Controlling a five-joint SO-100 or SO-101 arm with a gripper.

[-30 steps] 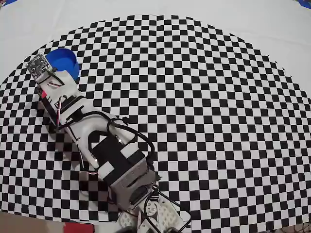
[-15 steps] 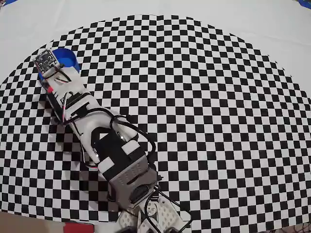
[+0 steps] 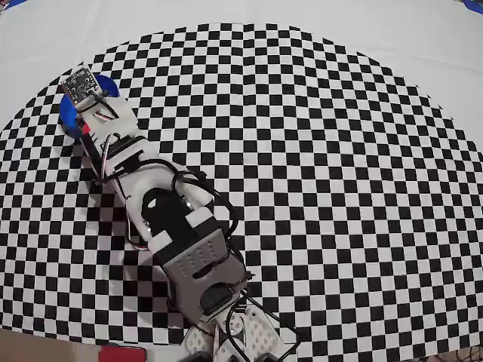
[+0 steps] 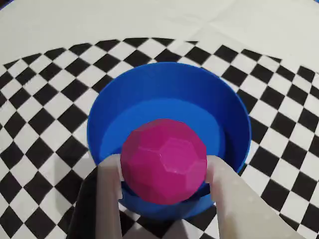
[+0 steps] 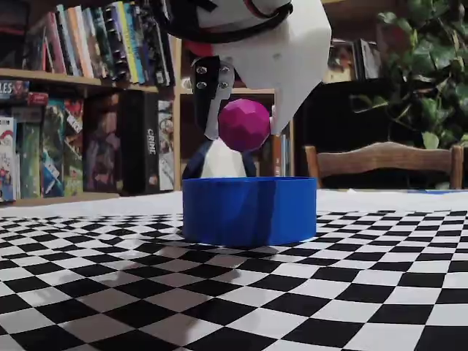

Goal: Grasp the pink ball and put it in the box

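Holding the pink ball above the box, the jaws are closed on the ball from both sides.

Item: pink ball, faceted magenta sphere, pinched between the two white fingers, which press its left and right flanks in the wrist view; in the fixed view it hangs clear of the rim, just above the box, not touching it. Item: box, round blue container with low walls, empty inside, standing on the checkered desk at the far left in the overhead view, mostly covered there by the arm. Background in the fixed view: bookshelf, wooden chair, plant.
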